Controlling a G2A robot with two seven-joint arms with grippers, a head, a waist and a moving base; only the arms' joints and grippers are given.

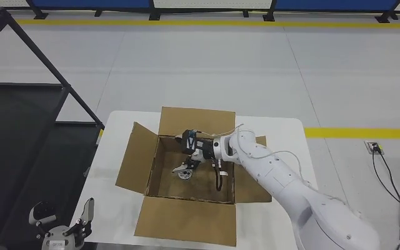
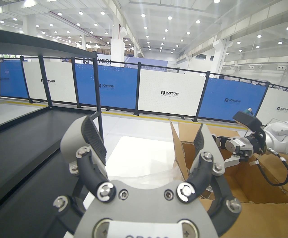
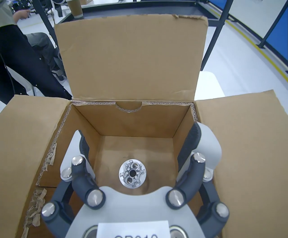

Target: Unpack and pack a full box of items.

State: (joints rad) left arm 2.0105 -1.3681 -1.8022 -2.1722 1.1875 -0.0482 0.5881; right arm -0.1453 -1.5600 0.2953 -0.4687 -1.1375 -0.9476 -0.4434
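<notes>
An open cardboard box stands on the white table with its flaps spread. On its floor lies a round silver metal part with cut-outs and a centre hole, the same part seen from the top. My right gripper hangs inside the box just above the part, open, with nothing between its fingers; from above, this gripper sits about at the box's centre. My left gripper is open and holds nothing, off the table's near left corner, beside the box's outer wall.
A black metal rack stands left of the table, and a paper cup is on a shelf behind the box. A clear plastic sheet lies on the table beside the box. The raised flaps leave the box opening clear.
</notes>
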